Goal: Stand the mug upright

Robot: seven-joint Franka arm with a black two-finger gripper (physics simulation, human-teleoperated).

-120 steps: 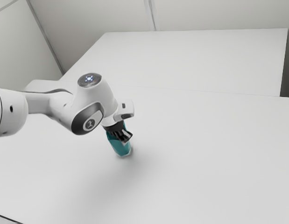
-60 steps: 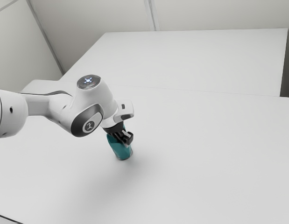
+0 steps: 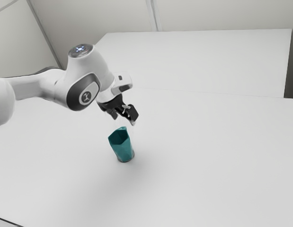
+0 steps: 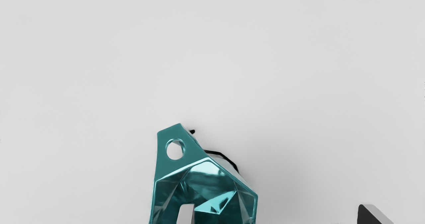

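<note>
Bench (image 3: 208,156): beneath the mug (image 3: 122,147). Arm (image 3: 84,85): above the mug. Pincer (image 3: 123,119): released, jaws spread, over the mug and clear of it. Mug: upright on its base, long axis near vertical, mouth towards the pincer; judged rigid.

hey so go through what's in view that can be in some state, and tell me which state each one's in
Mug: upright on its base, mouth up, not held.
Gripper: open, above the mug, fingers well apart.
Arm: bent, reaching out over the table.
Arm's indicator light: lit, bluish-white.
</note>
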